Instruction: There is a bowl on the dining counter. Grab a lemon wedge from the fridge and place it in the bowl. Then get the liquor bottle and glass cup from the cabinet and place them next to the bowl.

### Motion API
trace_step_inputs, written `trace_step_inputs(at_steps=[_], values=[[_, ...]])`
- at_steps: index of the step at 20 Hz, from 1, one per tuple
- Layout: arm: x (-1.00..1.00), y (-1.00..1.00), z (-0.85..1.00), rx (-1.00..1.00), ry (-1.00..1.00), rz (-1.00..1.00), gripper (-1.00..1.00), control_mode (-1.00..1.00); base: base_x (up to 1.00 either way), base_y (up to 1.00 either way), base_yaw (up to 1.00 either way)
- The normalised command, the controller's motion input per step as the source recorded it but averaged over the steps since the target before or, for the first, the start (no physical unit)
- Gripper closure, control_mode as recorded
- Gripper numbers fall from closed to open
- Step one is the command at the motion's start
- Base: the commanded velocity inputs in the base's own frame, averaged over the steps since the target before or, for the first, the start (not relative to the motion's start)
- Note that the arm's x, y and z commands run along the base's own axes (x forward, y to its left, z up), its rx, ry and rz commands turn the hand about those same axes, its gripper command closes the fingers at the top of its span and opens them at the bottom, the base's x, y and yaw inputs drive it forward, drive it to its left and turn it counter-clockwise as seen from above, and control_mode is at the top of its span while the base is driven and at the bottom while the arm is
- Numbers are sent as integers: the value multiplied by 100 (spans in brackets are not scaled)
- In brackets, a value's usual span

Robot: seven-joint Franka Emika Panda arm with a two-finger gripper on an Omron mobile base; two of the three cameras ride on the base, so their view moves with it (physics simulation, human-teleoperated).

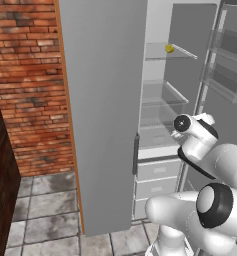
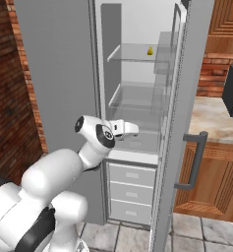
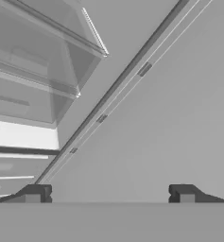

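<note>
Gripper (image 3: 109, 193) fingers (image 3: 36, 193) spread wide, holding nothing, facing the open fridge (image 2: 137, 98) interior, lemon wedge (image 2: 150, 50) shelved above

No text, label, brand, number or sign can be read anywhere in these views.
</note>
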Motion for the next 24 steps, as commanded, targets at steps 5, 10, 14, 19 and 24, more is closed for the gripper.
trace_step_inputs(at_steps=[5,10,14,19,24], values=[[0,100,-2,35,-34,2,-100,-100,0,0,0],[0,100,-21,49,-29,13,-100,-100,0,0,0],[0,76,-21,59,-21,20,-100,-100,0,0,0],[-7,39,-2,58,-1,33,-100,-100,0,0,0],[-19,3,36,41,4,30,-100,-100,0,0,0]])
